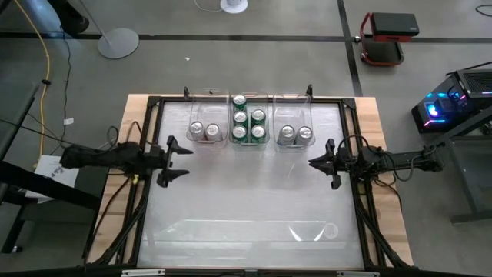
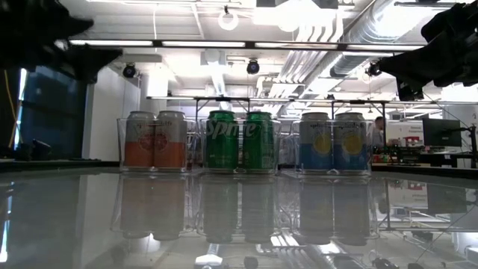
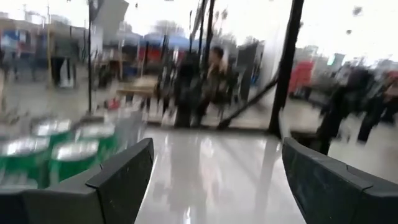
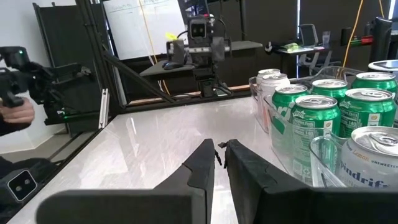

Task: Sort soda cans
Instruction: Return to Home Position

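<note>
From above, green soda cans [image 1: 240, 117] fill the middle bin [image 1: 249, 144], with two silver-topped cans [image 1: 204, 131] binned left of it and two more to its right. On the nearer side of it, the left gripper [image 1: 185, 161] hangs over the worktop [image 1: 246, 208], spread wide and empty. The right gripper [image 1: 314, 162] is opposite, pinched together on nothing. The low view shows the left pair orange-white and the right pair blue-yellow. Both wrist views agree on the grippers. The cans look thin-walled, slick and dentable, so the mid-sidewall seems the best place to grip.

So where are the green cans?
In the high view, the green Sprite cans sit in the middle clear bin, between the orange-white cans (left) and blue-yellow cans (right).
</note>
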Robot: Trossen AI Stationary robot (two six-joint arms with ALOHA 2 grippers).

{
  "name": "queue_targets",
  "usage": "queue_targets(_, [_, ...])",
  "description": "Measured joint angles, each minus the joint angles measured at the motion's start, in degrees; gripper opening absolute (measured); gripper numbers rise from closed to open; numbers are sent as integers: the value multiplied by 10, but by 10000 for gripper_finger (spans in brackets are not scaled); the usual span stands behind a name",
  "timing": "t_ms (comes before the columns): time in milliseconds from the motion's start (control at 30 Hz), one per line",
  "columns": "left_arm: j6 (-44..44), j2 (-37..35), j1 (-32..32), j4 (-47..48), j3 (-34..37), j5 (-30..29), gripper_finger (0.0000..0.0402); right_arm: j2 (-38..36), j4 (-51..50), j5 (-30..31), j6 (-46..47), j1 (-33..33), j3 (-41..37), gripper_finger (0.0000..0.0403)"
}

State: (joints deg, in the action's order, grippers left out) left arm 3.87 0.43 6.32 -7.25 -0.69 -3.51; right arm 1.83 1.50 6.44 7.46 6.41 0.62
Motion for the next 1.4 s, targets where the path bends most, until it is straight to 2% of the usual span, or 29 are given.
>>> queue_targets(100, [4, 1, -9, 63, 0, -8, 330, 0, 0, 0, 0, 0, 0, 37])
queue_targets(367, [19, 33, -15, 61, 0, -24, 330, 0, 0, 0, 0, 0, 0, 37])
queue_targets(1400, [20, 34, -9, 61, 0, -24, 330, 0, 0, 0, 0, 0, 0, 37])
